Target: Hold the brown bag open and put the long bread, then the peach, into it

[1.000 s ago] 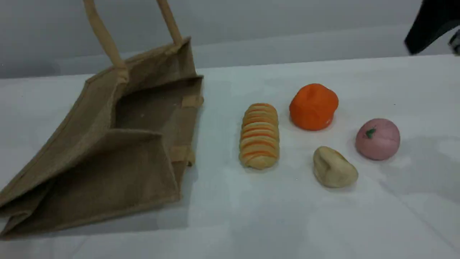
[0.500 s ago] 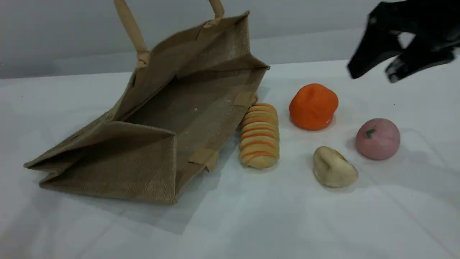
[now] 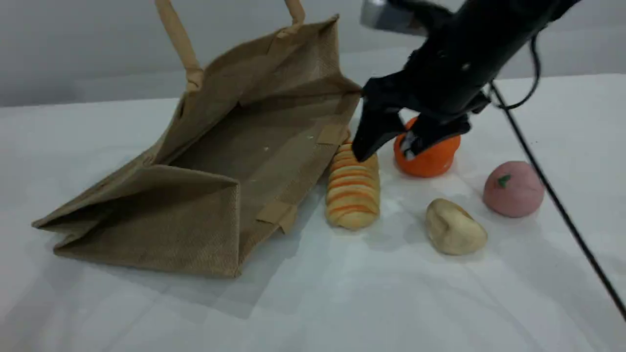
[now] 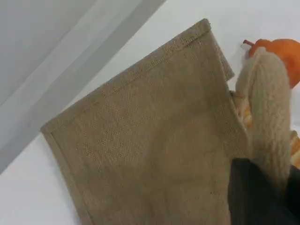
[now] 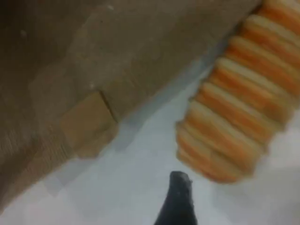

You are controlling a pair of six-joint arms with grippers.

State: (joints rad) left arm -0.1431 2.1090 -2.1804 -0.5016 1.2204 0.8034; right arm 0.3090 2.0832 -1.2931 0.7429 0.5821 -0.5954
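The brown bag [image 3: 205, 161] lies tilted on the table with its mouth open toward the right. One beige handle [image 3: 178, 44] runs up out of the top of the scene view. In the left wrist view my left gripper [image 4: 267, 187] is shut on that handle [image 4: 267, 112], above the bag's woven side [image 4: 150, 140]. The long bread [image 3: 353, 188] lies right beside the bag's mouth. My right gripper [image 3: 389, 146] hangs open just over the bread's far end. Its wrist view shows the bread [image 5: 239, 103] close ahead of one fingertip [image 5: 178, 201]. The peach [image 3: 513, 188] sits far right.
A bright orange fruit [image 3: 435, 156] sits behind the right gripper, partly covered by it. A pale beige lump [image 3: 455, 227] lies between the bread and the peach. A black cable [image 3: 557, 200] trails from the right arm across the table's right side.
The bag was pulled right and its mouth lifted wider a second ago, then stayed still. The right arm swung in from the upper right, down over the bread's far end.
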